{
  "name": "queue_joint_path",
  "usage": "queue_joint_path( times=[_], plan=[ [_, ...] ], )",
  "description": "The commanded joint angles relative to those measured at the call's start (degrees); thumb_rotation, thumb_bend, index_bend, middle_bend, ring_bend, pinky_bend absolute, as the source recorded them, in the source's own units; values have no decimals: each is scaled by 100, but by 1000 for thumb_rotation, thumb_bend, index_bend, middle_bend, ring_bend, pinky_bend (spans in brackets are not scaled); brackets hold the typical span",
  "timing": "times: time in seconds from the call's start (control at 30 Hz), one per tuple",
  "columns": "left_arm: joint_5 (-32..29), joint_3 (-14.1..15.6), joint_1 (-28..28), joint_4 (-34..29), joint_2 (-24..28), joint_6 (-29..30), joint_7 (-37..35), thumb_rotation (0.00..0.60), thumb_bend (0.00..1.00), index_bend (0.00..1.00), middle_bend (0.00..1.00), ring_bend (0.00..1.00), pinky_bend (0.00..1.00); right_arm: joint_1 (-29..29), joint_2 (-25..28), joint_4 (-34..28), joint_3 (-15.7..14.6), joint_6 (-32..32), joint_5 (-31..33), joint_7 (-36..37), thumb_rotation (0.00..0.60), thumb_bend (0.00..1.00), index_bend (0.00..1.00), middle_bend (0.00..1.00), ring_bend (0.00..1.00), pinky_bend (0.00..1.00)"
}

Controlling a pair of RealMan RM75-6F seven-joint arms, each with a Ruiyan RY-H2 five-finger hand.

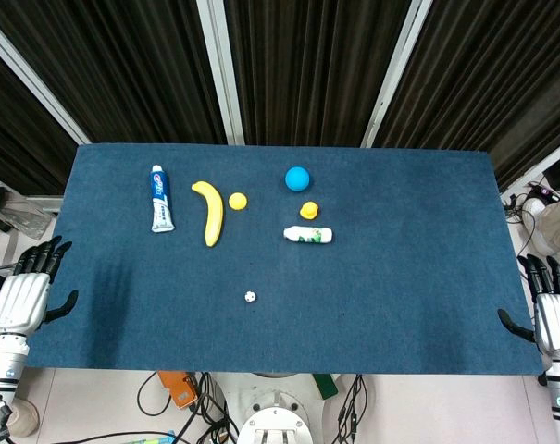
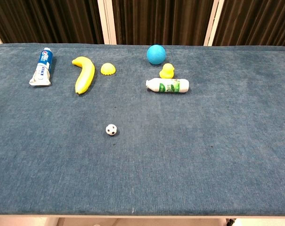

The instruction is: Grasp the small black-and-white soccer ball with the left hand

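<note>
The small black-and-white soccer ball (image 1: pixel 250 297) (image 2: pixel 111 129) lies alone on the blue table cloth (image 1: pixel 381 277), near the front and a little left of centre. My left hand (image 1: pixel 28 291) hangs off the table's left edge, fingers apart and holding nothing, far to the left of the ball. My right hand (image 1: pixel 550 310) stays at the right edge, also with fingers spread and empty. Neither hand shows in the chest view.
Further back lie a toothpaste tube (image 1: pixel 161 199), a banana (image 1: pixel 209 212), a small yellow half-shell (image 1: pixel 237 200), a blue ball (image 1: pixel 297 178), a yellow duck (image 1: pixel 308 210) and a white-and-green bottle (image 1: pixel 308 235) on its side. Cables lie below the front edge.
</note>
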Motion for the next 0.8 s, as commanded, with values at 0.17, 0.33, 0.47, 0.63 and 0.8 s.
queue_joint_path(
  times=[0.17,0.33,0.47,0.63,0.8],
  plan=[
    [109,24,-115,193,-2,-253,-623,600,328,72,0,0,67,6,20,-26,-1,-38,25,-12,600,349,164,157,71,0],
    [273,61,-169,366,-67,-315,-1074,600,327,72,0,0,67,7,19,-34,-4,-52,32,-19,600,350,164,157,71,0],
    [349,88,-225,446,-132,-395,-1291,600,301,72,0,0,67,6,19,-41,-7,-67,48,-26,600,350,167,157,71,0],
    [693,191,-381,687,-362,-546,-2072,600,277,72,0,0,67,25,5,-62,-35,-105,16,-94,600,349,169,157,71,0],
    [814,283,-551,912,-527,-804,-2407,600,263,72,0,0,67,24,7,-73,-48,-123,21,-116,600,349,169,157,71,0]
  ],
)
